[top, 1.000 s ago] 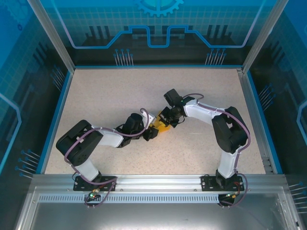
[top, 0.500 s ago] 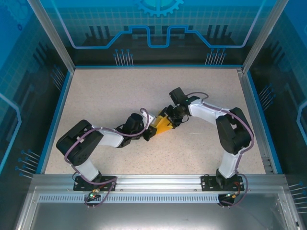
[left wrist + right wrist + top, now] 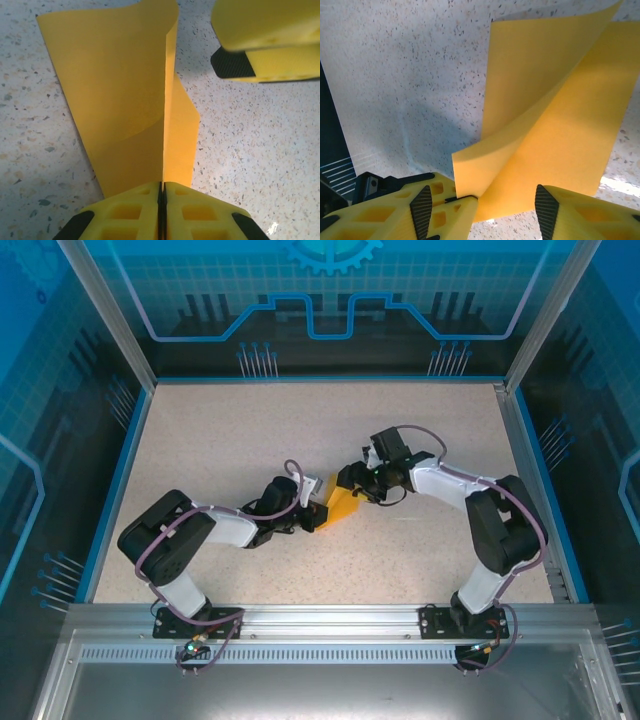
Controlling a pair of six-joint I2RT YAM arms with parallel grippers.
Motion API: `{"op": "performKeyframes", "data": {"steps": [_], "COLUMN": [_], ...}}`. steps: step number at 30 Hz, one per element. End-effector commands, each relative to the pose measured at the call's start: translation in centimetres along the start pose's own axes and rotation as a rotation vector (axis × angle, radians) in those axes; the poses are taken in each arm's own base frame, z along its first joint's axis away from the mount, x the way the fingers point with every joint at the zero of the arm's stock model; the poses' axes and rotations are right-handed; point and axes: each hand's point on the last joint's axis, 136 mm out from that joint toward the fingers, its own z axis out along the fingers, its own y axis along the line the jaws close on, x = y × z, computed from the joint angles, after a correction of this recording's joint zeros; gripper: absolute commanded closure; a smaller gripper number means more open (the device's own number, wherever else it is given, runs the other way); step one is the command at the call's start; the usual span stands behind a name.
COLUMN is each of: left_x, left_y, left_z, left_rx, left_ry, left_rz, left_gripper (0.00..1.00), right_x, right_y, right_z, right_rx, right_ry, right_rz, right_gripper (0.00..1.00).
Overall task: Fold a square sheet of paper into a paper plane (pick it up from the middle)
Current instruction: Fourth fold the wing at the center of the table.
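The orange sheet of paper (image 3: 343, 506) lies mid-table, folded over into a narrow layered wedge. My left gripper (image 3: 318, 512) is at its left end, shut on it. In the left wrist view the jaws (image 3: 162, 187) meet flat on an upright fold of the paper (image 3: 115, 100), whose flaps spread to both sides. My right gripper (image 3: 350, 480) hovers at the paper's far right end and is open. In the right wrist view its fingers (image 3: 485, 212) stand wide apart with a curled layer of paper (image 3: 560, 135) between them, unclamped.
The speckled table (image 3: 230, 430) is bounded by a blue raised rim (image 3: 120, 480) and glass walls. An aluminium rail (image 3: 320, 615) runs along the near edge by the arm bases. One right finger (image 3: 265, 45) hangs beside the paper in the left wrist view.
My right gripper has opened off the paper and its arm has swung back toward the right. My left gripper has shut on the paper's left end.
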Motion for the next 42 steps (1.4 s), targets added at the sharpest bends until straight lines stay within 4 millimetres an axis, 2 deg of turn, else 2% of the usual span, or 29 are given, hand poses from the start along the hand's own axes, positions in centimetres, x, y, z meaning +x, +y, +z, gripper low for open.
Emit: {"op": "performKeyframes", "data": {"steps": [1, 8, 18, 33, 38, 42], "left_x": [0.2, 0.6, 1.0, 1.8, 2.0, 2.0], "left_y": [-0.2, 0.5, 0.5, 0.7, 0.8, 0.7], "left_z": [0.3, 0.5, 0.4, 0.7, 0.7, 0.7], "left_rx": [0.021, -0.003, -0.003, -0.007, -0.01, -0.011], "left_ry": [0.001, 0.0, 0.01, 0.045, 0.051, 0.062], "left_rz": [-0.091, -0.144, -0.166, -0.193, -0.207, -0.219], "left_gripper": [0.89, 0.89, 0.88, 0.87, 0.87, 0.82], "right_x": [0.1, 0.7, 0.9, 0.9, 1.1, 1.5], "right_y": [0.4, -0.5, -1.8, -0.9, -1.8, -2.7], "right_z": [0.8, 2.6, 3.8, 4.2, 4.6, 5.0], "right_rx": [-0.065, -0.048, 0.0, -0.053, -0.025, 0.017], "right_ry": [0.023, 0.076, 0.099, 0.097, 0.105, 0.124], "right_rz": [-0.078, -0.065, -0.038, -0.058, -0.042, -0.024], "right_gripper": [0.44, 0.55, 0.56, 0.55, 0.55, 0.55]}}
